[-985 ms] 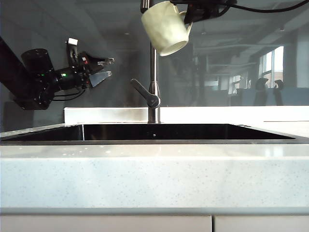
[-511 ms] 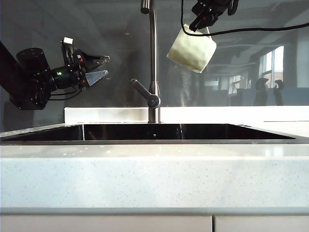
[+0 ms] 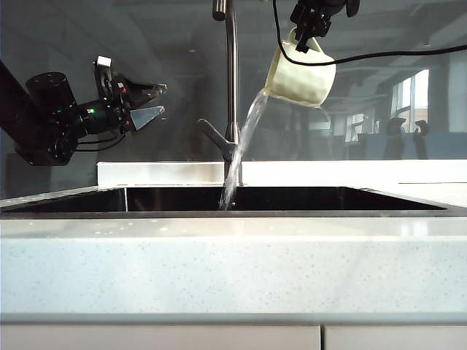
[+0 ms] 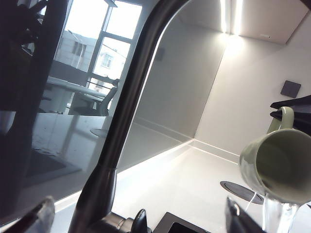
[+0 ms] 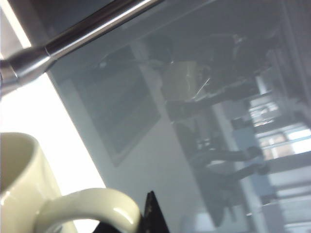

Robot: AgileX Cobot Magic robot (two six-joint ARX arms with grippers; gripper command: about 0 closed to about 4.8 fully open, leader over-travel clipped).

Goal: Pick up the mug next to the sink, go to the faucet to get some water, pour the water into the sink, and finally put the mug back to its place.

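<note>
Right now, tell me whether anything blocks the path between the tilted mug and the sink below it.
Nothing visible does. The right gripper holds the mug by its handle above the sink, and water falls freely into the basin in front of the faucet. The left gripper hangs open far left.

A pale speckled countertop [image 3: 233, 266] runs across the exterior view, with cabinet fronts [image 3: 160, 337] below its front edge. The sink [image 3: 284, 199] (black walls, thin grey rim) is set into it, and the faucet [image 3: 232, 95] rises from the white ledge [image 3: 350, 172] just behind the basin.
</note>
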